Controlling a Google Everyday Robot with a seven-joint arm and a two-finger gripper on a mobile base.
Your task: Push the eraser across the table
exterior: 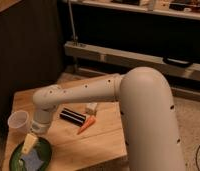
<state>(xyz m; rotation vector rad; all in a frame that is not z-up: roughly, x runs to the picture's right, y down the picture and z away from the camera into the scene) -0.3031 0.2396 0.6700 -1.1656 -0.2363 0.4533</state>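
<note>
The eraser (73, 116), a flat black block with a pale stripe, lies near the middle of the light wooden table (100, 137). An orange carrot (86, 125) sits just to its right and a small white block (91, 107) lies behind the carrot. My arm reaches in from the right, and its wrist bends down at the table's left side. The gripper (36, 131) hangs there, a short way left of the eraser and not touching it. It is open and I see nothing held in it.
A clear plastic cup (18, 121) stands just left of the gripper. Below the gripper, at the front left corner, is a green plate (45, 151) with a blue piece (32, 160). Dark shelving stands behind the table.
</note>
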